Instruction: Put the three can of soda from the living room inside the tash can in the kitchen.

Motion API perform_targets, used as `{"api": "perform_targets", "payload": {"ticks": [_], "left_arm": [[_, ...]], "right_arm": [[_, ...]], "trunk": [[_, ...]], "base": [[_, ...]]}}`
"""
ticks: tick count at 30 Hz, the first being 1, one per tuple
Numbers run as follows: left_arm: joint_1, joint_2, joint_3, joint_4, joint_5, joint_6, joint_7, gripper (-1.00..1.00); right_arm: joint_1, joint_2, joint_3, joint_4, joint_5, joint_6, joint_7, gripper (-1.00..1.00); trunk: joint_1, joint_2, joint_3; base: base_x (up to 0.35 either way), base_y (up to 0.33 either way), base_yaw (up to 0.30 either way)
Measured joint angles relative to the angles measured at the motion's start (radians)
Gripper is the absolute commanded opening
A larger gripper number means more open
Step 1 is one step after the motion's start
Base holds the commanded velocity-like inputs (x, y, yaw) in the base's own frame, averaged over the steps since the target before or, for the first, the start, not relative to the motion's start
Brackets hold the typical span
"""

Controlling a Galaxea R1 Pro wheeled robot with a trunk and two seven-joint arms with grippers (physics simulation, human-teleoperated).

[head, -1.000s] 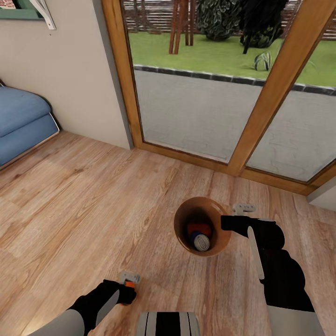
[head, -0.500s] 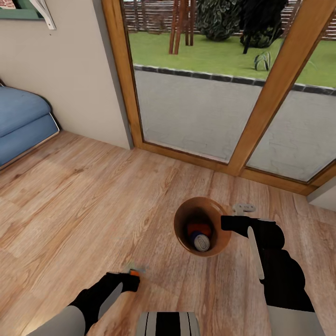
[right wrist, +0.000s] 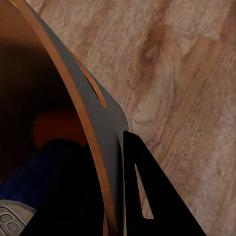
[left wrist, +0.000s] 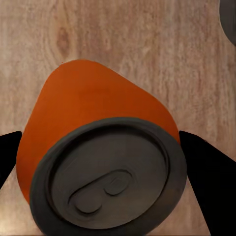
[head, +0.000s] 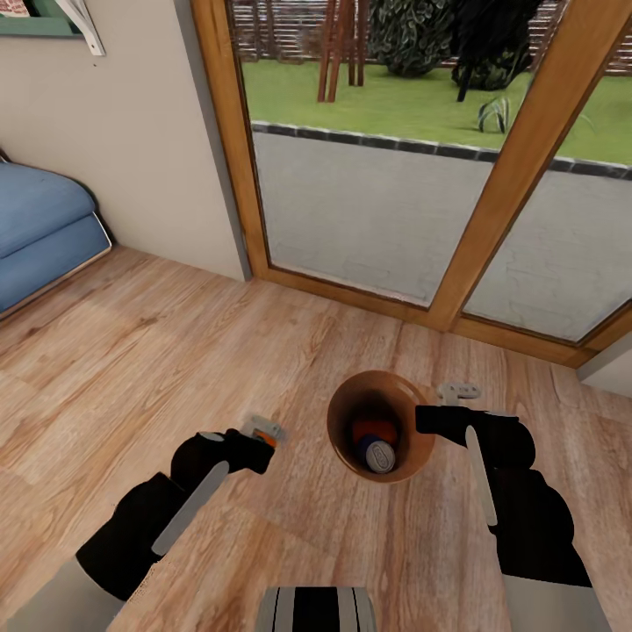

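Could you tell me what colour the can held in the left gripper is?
Orange, with a dark grey metal top; the can shows best in the left wrist view.

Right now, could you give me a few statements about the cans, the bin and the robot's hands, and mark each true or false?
1. The left gripper holds an orange can. True.
2. The brown bin is empty. False: an orange can in the bin and a dark blue can lie inside.
3. The right gripper grips the bin's rim. True.
4. The bin stands on a table. False: it hangs above the wood floor.
5. The sofa is red. False: blue.
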Motion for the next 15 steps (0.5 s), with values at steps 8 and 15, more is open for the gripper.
{"api": "perform_targets", "payload": {"ticks": [8, 15], "left_arm": [[0.000, 0.039, 0.000, -0.074, 0.014, 0.049, -0.002, -1.00], [0.001, 0.091, 0.016, -0.091, 0.118, 0.058, -0.008, -1.00]], "right_arm": [[0.000, 0.000, 0.000, 0.000, 0.000, 0.000, 0.000, -1.00], [0.000, 0.000, 0.000, 0.000, 0.000, 0.000, 0.000, -1.00]], "trunk": [[0.000, 0.000, 0.000], [0.000, 0.000, 0.000]], "base": [[0.000, 0.000, 0.000], [0.000, 0.000, 0.000]]}}
